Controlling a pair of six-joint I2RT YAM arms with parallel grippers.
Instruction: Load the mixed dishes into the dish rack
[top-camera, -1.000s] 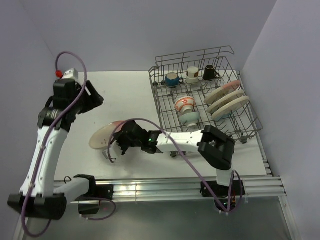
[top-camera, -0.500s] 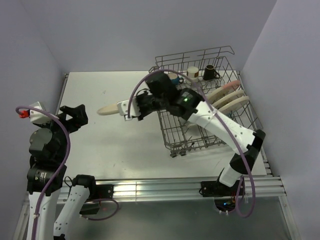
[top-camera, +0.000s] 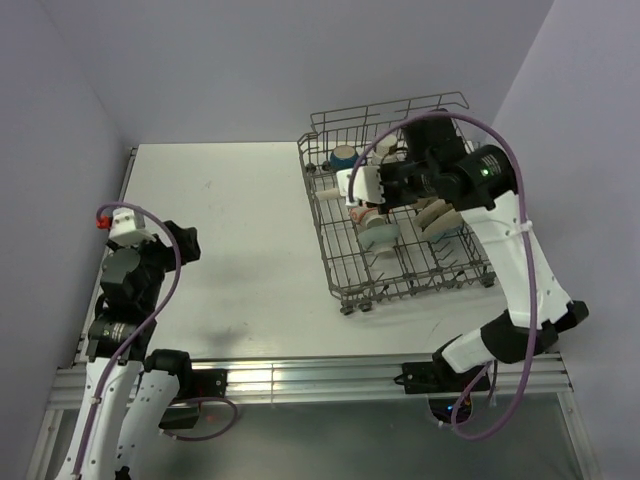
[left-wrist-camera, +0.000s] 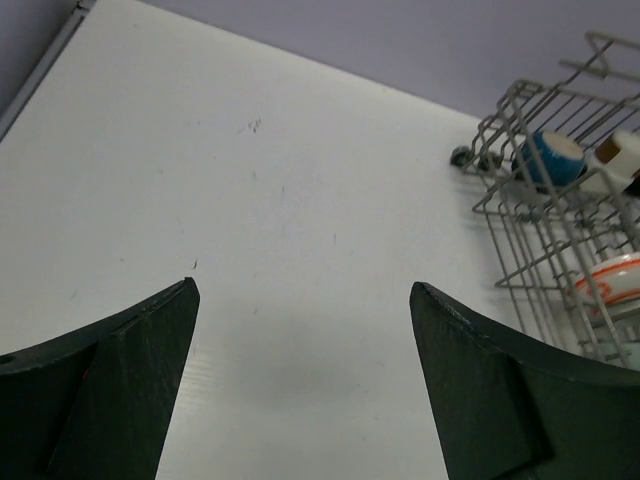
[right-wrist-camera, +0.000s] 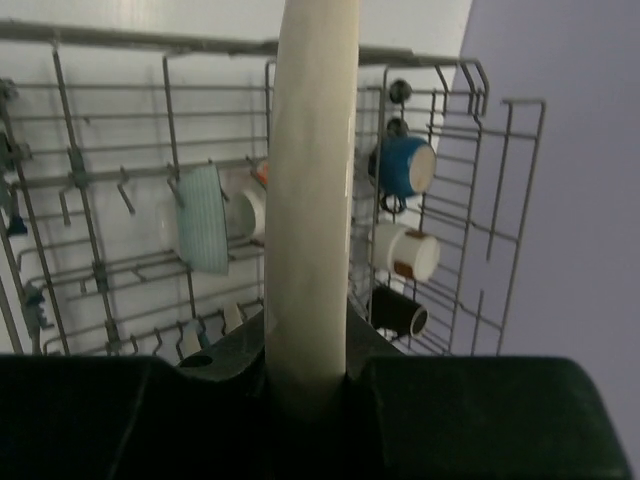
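Swung in from over the worktop, the right claw now holds the cream plate edge-on above the dish rack, clamped on its rim. Over the worktop, the left claw hangs wide open, empty.

No word, label, brand or number can be read in any of the three views. In the dish rack at the tabletop's far right corner, a cream mug carries a small brown patch, too small and blurred to tell whether it is lettering. A bowl bears orange-red banding, which is pattern rather than script. The plate in the right wrist view is seen edge-on, with only its plain cream rim showing.
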